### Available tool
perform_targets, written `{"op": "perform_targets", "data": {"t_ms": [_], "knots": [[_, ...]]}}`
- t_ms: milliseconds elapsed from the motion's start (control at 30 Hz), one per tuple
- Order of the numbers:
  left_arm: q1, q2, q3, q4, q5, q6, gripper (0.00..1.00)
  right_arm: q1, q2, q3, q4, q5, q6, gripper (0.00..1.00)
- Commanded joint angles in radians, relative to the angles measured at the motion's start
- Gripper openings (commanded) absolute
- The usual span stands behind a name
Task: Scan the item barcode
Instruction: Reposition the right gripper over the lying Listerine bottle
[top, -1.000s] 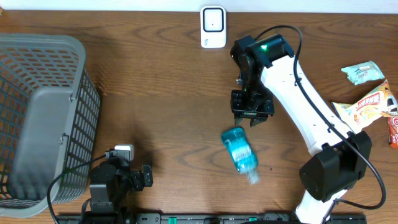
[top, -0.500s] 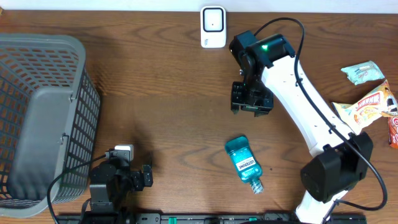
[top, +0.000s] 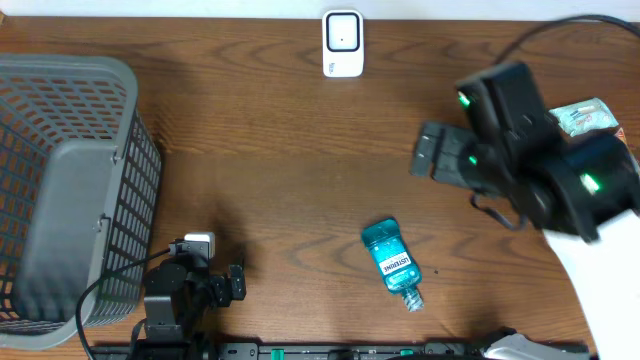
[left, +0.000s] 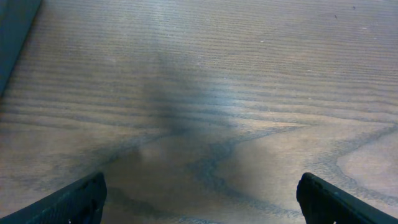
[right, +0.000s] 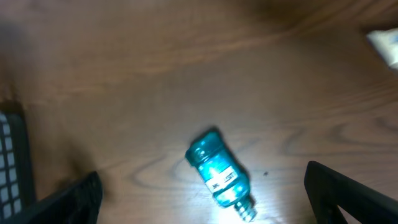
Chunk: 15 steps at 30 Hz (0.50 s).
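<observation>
- The mouthwash bottle (top: 391, 262) is seen lying on its side on the wooden table (top: 270, 150), near the near edge and a little right of centre. Its label is turned up and its cap is pointed toward the near right.
- The right gripper (top: 432, 158) is shown blurred in the overhead view, raised above the table, farther and to the right of the bottle and well apart from it.
- In the right wrist view its jaws are spread wide and nothing is held. The bottle is framed between the two fingers (right: 68, 200) but lies far below them, untouched.
- The left gripper (left: 202, 198) is held wide open over bare wood, with nothing in its grasp, well to the left of the bottle.
- The white scanner (top: 342, 43) is placed at the far edge, and a grey basket (top: 110, 90) at the left.
</observation>
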<state>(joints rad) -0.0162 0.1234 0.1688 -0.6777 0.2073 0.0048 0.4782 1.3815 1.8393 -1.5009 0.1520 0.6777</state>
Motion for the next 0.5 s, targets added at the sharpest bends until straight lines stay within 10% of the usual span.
{"op": "perform_targets", "data": {"t_ms": [0,467], "knots": [[0.0,-0.002,-0.005,-0.012,0.001,0.01,0.98,0.035,-0.012,-0.019,0.003,0.113,0.01,0.99],[0.0,-0.002,-0.005,-0.012,0.001,0.01,0.98,0.144,-0.037,-0.514,0.313,0.108,0.148,0.99]]}}
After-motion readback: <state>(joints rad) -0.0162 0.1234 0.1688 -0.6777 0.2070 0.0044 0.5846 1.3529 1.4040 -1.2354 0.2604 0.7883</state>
